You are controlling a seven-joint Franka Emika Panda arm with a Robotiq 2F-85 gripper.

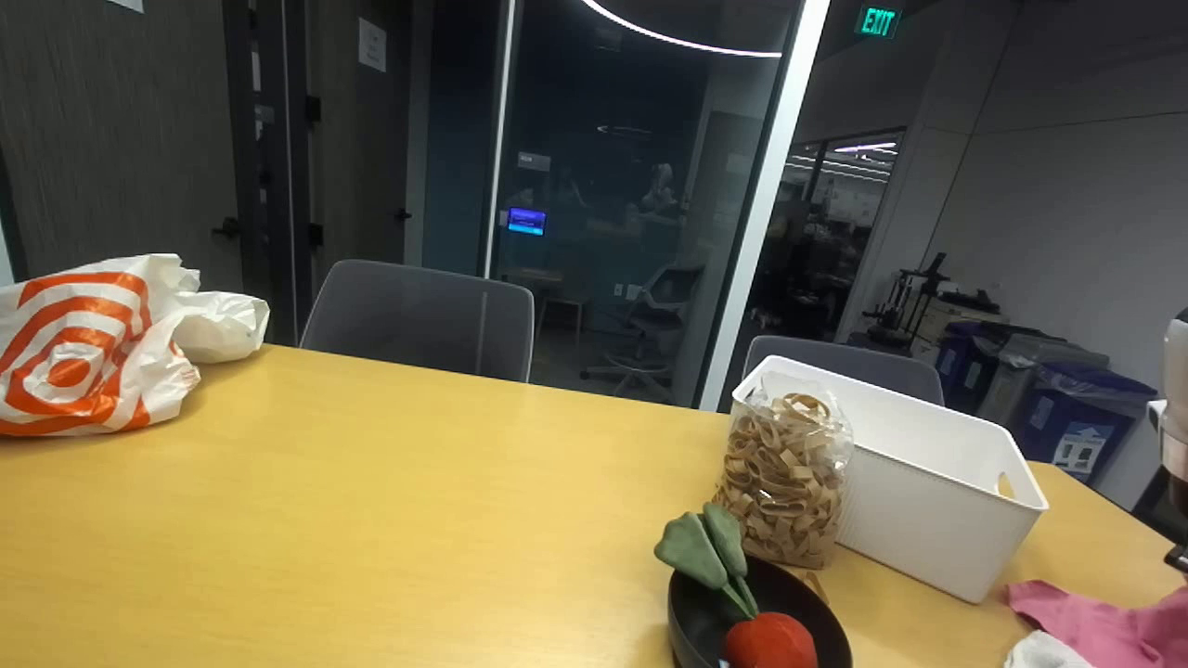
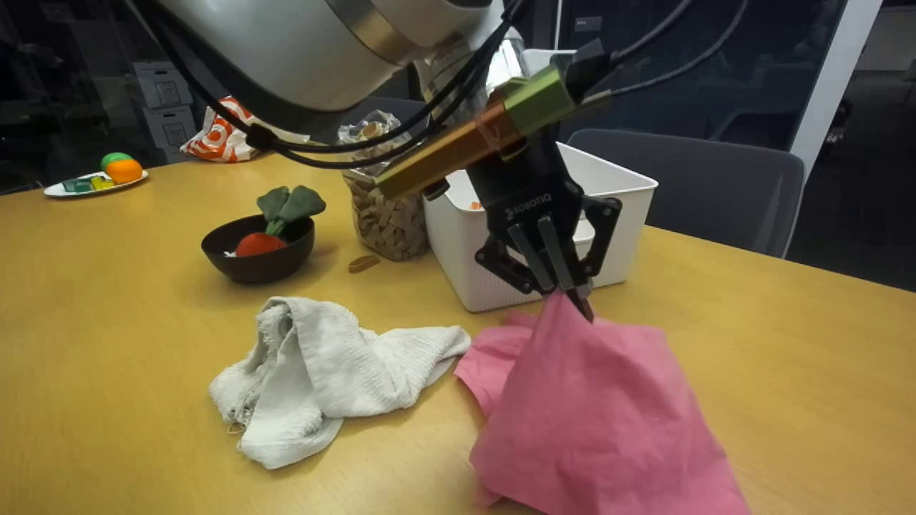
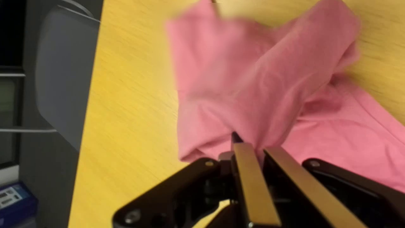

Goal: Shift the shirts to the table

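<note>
The pink cloth [image 2: 594,422], likely a shirt, hangs bunched from my gripper [image 2: 570,295], its upper part pulled to a peak between the fingers. Its lower part spreads towards the yellow table [image 2: 107,343]. In the wrist view the fingers [image 3: 258,148] are close together with pink fabric [image 3: 262,85] pinched between them. An edge of the pink cloth [image 1: 1114,623] shows in an exterior view, where the gripper is mostly cut off. A crumpled white cloth [image 2: 343,372] lies on the table beside the pink one, apart from the gripper.
A white bin [image 2: 458,250] stands right behind the gripper. A bag of tan pasta [image 2: 390,214] and a black bowl [image 2: 286,261] with a red toy vegetable [image 2: 259,244] stand beside it. A plate [image 2: 54,190] and a plastic bag [image 1: 83,362] are farther off. Chairs [image 1: 418,315] line the edge.
</note>
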